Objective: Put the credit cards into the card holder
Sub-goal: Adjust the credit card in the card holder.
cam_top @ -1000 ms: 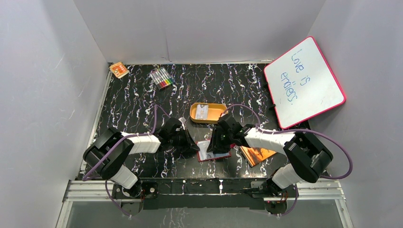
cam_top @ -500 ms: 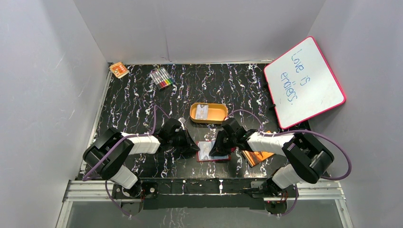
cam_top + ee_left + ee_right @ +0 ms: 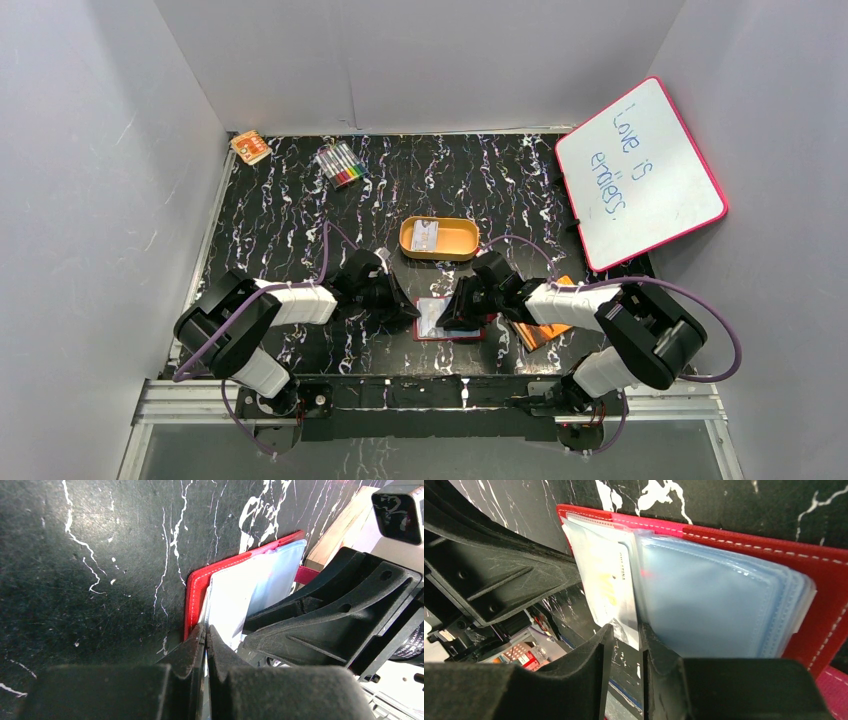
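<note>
- Red holder (image 3: pixel 774 550) lies open between your grippers.
- Left gripper (image 3: pixel 205 635): clamped tight on holder's edge, steadying it.
- Right gripper (image 3: pixel 626 635): jaws slightly apart around card (image 3: pixel 606 575), which sits partway into holder; seat it fully.
- Second card (image 3: pixel 426 236) waits in tin (image 3: pixel 462 240); you look roughly half done.

Booklet (image 3: pixel 532 332) right of card holder (image 3: pixel 436 320), tin (image 3: pixel 440 240) behind.

Black white-veined tabletop (image 3: pixel 290 210) carries: orange oval tin (image 3: pixel 462 241), open dark red leather-like card holder (image 3: pixel 432 318), orange booklet (image 3: pixel 541 329), coloured marker bundle (image 3: pixel 340 163), small orange box (image 3: pixel 250 147)
</note>
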